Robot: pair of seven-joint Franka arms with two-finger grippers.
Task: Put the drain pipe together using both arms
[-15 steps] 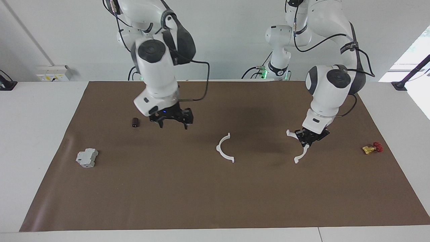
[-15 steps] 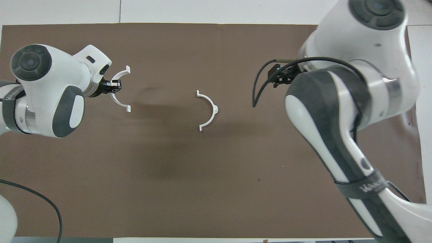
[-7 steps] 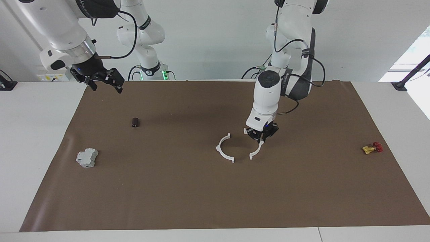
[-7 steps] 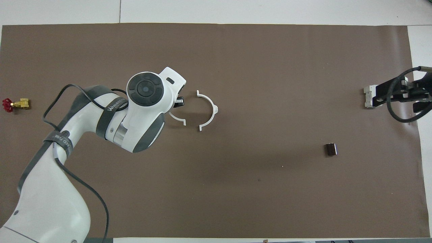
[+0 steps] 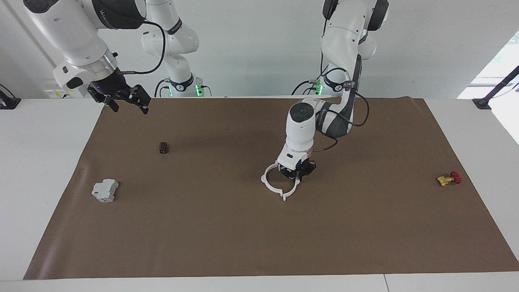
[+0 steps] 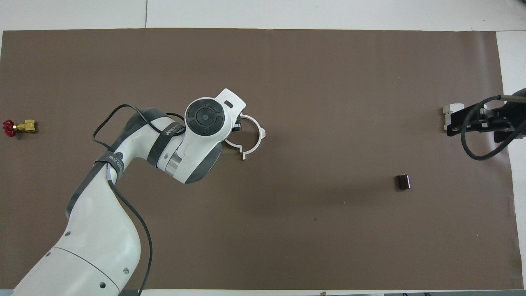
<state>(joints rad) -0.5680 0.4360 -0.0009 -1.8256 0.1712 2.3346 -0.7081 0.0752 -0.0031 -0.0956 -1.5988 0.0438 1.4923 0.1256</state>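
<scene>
Closing the flat ring, one thin white plastic half-circle arc (image 5: 292, 190) is held pinched in the left gripper (image 5: 297, 173) against the resting white arc (image 5: 268, 183) mid-table, so pressing the tabs home is judged next, while the open-fingered right gripper (image 5: 123, 97) waits high over the grey box's side of the mat.

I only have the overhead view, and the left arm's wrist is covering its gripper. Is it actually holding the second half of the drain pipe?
Observer: Yes. The facing view shows the left gripper shut on the second arc, low over the mat.
Operator: Do the two halves meet?
Observer: The ends farther from the robots touch the first arc. The nearer ends are hidden by the gripper.
Operator: The right gripper looks like it's on the grey box.
Observer: It isn't. The right gripper hangs open, high in the air, and the grey box lies untouched on the mat.
</scene>
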